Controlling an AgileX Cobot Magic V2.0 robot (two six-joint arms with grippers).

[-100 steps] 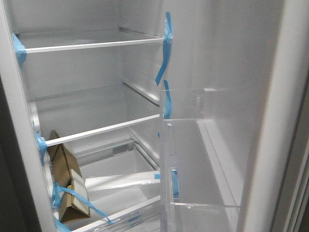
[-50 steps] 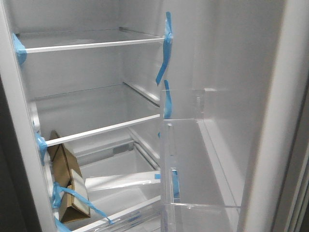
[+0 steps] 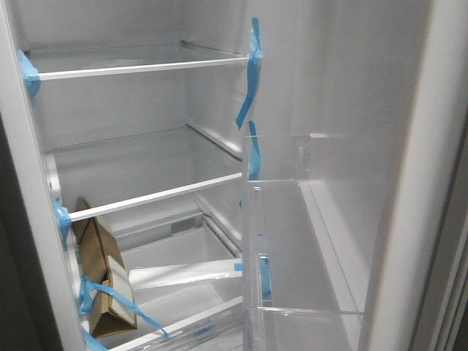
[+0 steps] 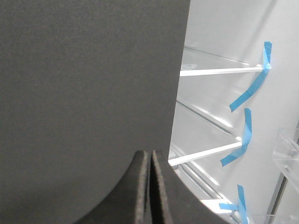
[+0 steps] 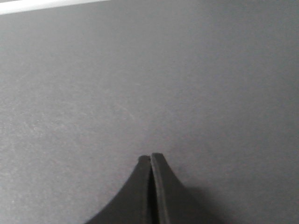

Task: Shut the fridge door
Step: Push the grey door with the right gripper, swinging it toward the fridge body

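Note:
The fridge door stands open at the right of the front view, showing its white inner lining [image 3: 344,102], a clear plastic bin [image 3: 281,219] and blue tape strips [image 3: 253,73]. In the right wrist view my right gripper [image 5: 150,157] is shut and empty, its tips right at a matte dark grey face [image 5: 149,70] that fills the view; whether they touch it I cannot tell. In the left wrist view my left gripper [image 4: 150,153] is shut and empty, in front of a dark grey panel [image 4: 84,84] beside the open fridge. Neither gripper shows in the front view.
The fridge interior has white-edged glass shelves [image 3: 146,67] with blue tape at their ends. A brown cardboard carton [image 3: 102,278] taped in blue leans at the lower left. The shelves and tape also show in the left wrist view [image 4: 219,71].

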